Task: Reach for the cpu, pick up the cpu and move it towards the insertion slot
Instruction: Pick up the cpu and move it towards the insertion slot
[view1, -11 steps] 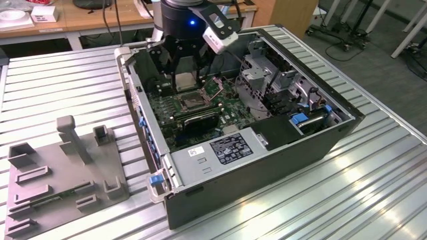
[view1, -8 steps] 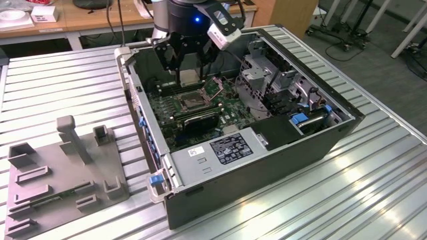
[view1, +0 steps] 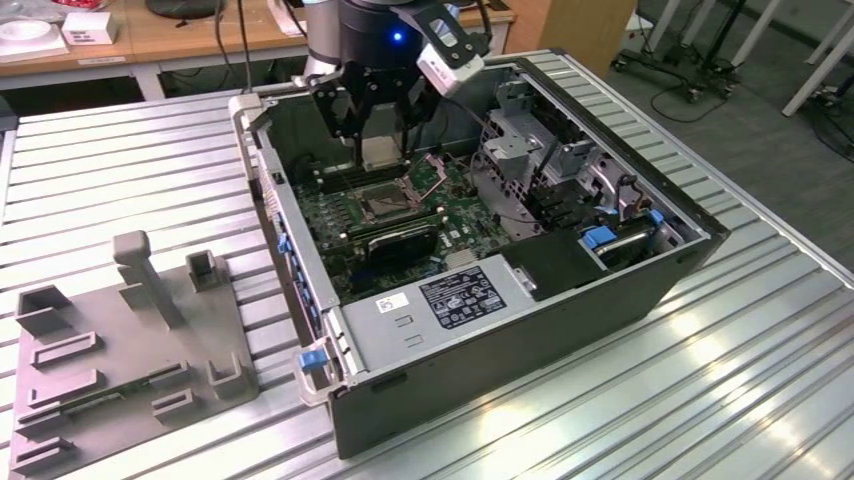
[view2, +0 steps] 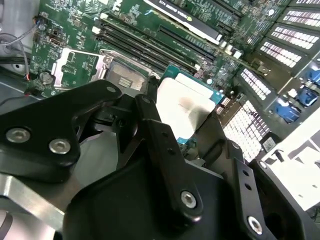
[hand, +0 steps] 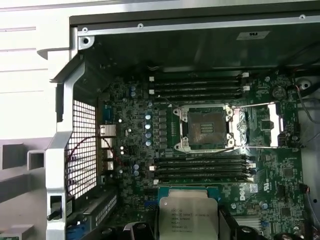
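We see the end effector closed on the cpu, which hangs lifted inside the open computer case, near the insertion slot but not yet over it; picking is done.

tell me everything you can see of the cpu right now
The cpu is a flat square chip with a pale silvery metal lid bearing small print, edged by a thin teal-green border. It is held in the claw, black fingers against its sides, above the green motherboard, short of the open insertion slot and beside the long memory slots.
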